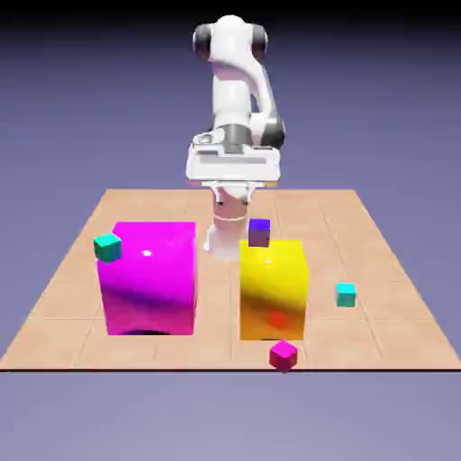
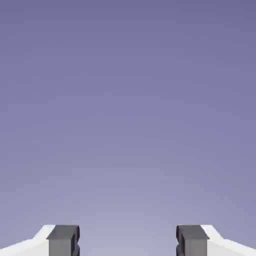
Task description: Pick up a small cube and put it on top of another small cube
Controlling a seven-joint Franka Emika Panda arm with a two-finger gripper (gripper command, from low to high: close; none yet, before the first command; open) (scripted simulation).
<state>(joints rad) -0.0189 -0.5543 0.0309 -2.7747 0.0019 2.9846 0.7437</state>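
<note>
Cyan small cube (image 1: 346, 295) sitting at the frame's right
The pincer (image 2: 128, 241) is hanging upper middle, its tips standing apart; the yellow block (image 1: 272, 293) is resting lower centre.
</note>
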